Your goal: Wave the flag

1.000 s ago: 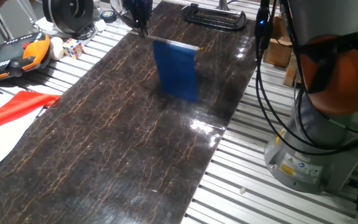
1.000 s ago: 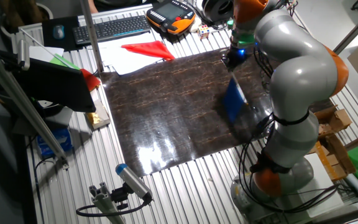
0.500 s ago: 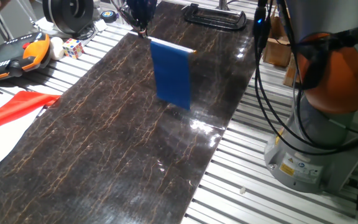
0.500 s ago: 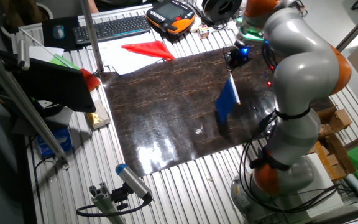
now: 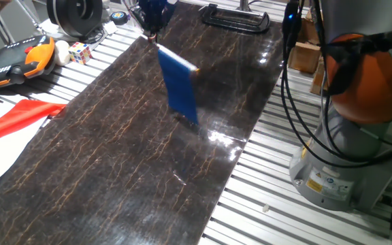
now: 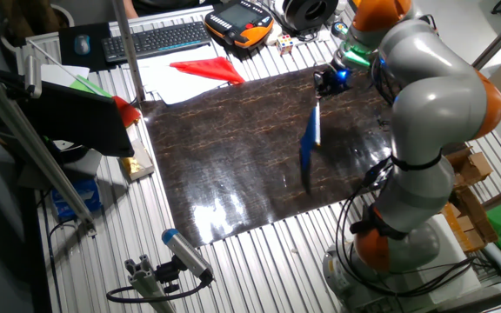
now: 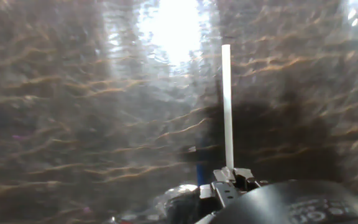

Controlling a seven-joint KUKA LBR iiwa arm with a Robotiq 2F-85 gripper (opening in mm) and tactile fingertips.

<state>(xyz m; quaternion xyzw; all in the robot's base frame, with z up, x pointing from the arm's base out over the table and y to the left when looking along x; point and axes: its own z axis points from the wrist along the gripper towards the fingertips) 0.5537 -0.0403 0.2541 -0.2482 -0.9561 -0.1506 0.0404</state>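
Note:
The flag is a small blue sheet [image 5: 178,86] on a thin white stick. It hangs in the air above the dark marbled mat [image 5: 114,150]. My gripper [image 5: 152,26] is shut on the stick's end at the far side of the mat. In the other fixed view the sheet [image 6: 310,139] shows nearly edge-on below the gripper [image 6: 322,85]. In the hand view the stick [image 7: 227,106] runs straight up from the gripper [image 7: 230,177], with a sliver of blue beside it.
A larger red and white sheet [image 5: 9,129] lies at the mat's left edge. A teach pendant [image 5: 15,58], a cube puzzle [image 5: 79,52] and a spool [image 5: 73,13] sit at the back left. A black clamp [image 5: 235,16] lies at the back. The arm's base [image 5: 346,136] stands at the right.
The flag has swung: the sheet has turned from broad face-on to nearly edge-on and has shifted left in one fixed view. The gripper stays shut on the stick.

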